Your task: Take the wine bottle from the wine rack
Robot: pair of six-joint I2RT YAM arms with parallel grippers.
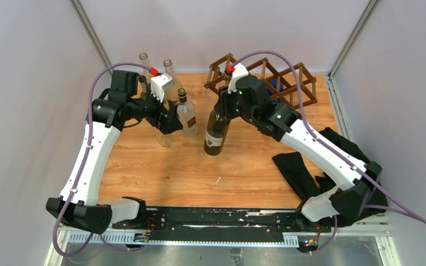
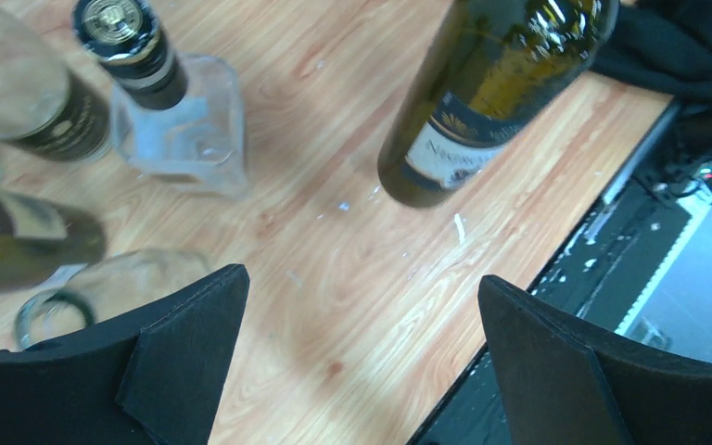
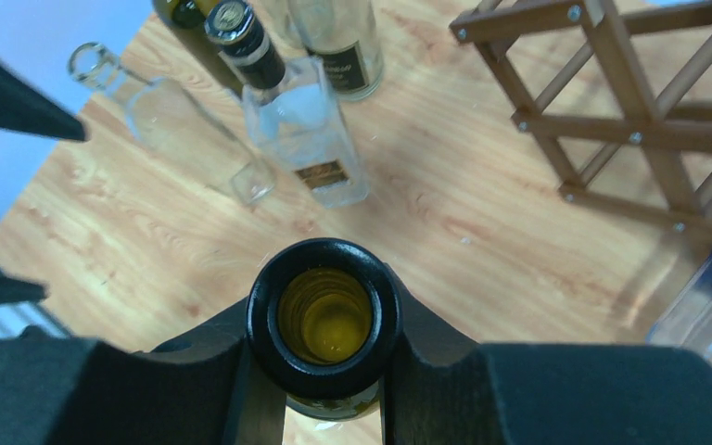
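Right wrist view shows you the right gripper [image 3: 326,394] clenched on the neck of the wine bottle [image 3: 324,315]; its long axis drops straight below the hand, clear of the wine rack [image 3: 630,130] ahead-right; left gripper [image 2: 362,283] stands released.

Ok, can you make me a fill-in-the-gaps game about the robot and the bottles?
The right tool is shut on the wine bottle's ____.
The left tool has its jaws wide ____, holding nothing.
The black cloth lies under the ____ arm.
Missing words: neck, open, right.
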